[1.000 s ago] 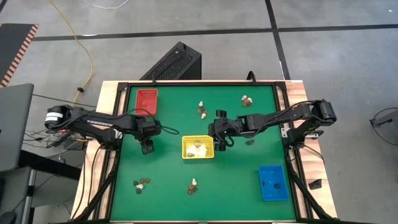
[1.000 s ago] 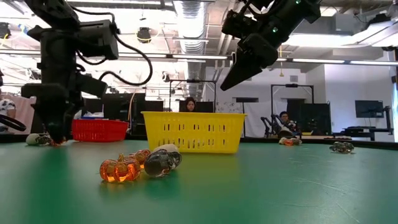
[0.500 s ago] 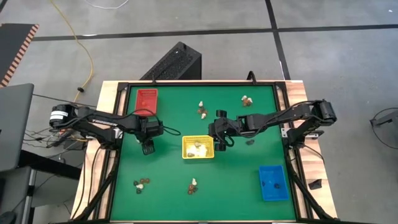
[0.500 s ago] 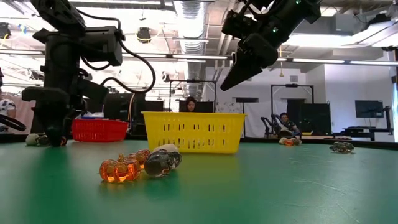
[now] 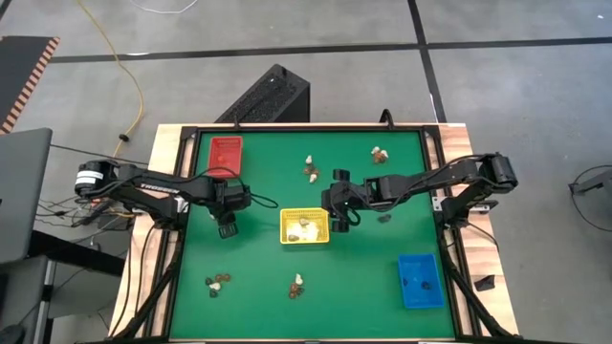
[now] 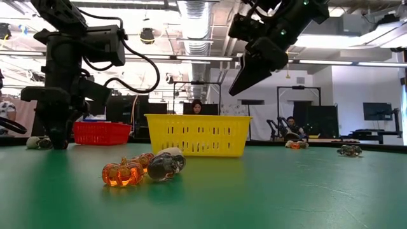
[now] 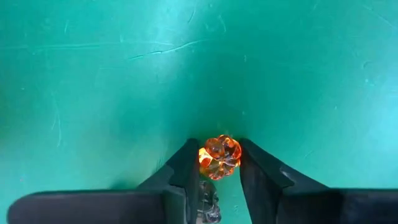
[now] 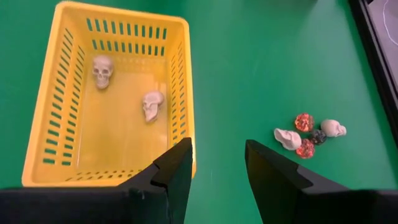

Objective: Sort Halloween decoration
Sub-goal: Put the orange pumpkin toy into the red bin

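Between the left gripper's [image 7: 219,163] 2 dark fingers sits a small round translucent orange pumpkin trinket [image 7: 219,156], down on the green table mat [image 5: 363,277]. Both pads touch its flanks, so the left is clamped on it; it is round, so no long axis to line up. A clear trinket [image 7: 208,202] lies just behind it, between the fingers; probably a glassy skull, hard to tell. From above, the left gripper [image 5: 227,230] is just below the rectangular red plastic tray [image 5: 226,153], well left of the yellow slotted basket [image 5: 304,225]. If orange goes in red, the carry is short, straight up the table. Right gripper [image 5: 340,222] hangs released and empty above the yellow basket's right edge; 2 cream-white skulls [image 8: 102,70] lie inside. Mixed trinket clusters [image 5: 217,283] remain on the mat.
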{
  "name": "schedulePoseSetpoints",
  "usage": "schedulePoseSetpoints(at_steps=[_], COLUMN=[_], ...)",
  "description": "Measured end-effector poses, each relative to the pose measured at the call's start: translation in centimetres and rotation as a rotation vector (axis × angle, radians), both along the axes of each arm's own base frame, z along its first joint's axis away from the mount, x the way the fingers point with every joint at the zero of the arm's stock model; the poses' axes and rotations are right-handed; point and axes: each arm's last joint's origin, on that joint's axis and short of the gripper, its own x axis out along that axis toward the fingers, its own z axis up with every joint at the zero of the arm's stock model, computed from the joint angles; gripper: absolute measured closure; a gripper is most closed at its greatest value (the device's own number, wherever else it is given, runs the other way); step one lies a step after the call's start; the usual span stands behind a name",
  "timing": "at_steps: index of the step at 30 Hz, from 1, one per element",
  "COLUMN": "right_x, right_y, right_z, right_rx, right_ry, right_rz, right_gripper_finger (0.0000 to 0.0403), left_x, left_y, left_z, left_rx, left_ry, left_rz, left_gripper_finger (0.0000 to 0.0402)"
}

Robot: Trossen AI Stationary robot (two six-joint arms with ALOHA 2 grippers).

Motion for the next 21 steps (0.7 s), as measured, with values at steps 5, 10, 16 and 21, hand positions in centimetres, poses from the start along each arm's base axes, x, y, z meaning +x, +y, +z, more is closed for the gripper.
schedulePoseSetpoints(at_steps=[5, 10, 16, 21], right_x=[0.0, 0.0, 0.1, 0.4], right_y=[0.0, 0.0, 0.0, -0.1], right_z=[0.0, 0.0, 0.1, 0.4], right_rx=[0.0, -0.004, -0.006, -0.022], right_ry=[0.007, 0.007, -0.01, -0.056], right_rz=[0.0, 0.004, 0.005, 0.02], right_gripper_finger=[0.0223, 0.0223, 0.0223, 0.0223], left_x=[-0.2, -0.9, -2.7, -3.6], left_y=[0.0, 0.3, 1.7, 3.8], left_z=[0.6, 2.6, 5.7, 8.3], left_rx=[0.0, 0.048, 0.197, 0.434], left_ry=[-0.041, -0.161, -0.342, -0.542], left_rz=[-0.001, 0.035, 0.194, 0.43], left_gripper_finger=[0.0313, 0.0322, 0.0318, 0.0316])
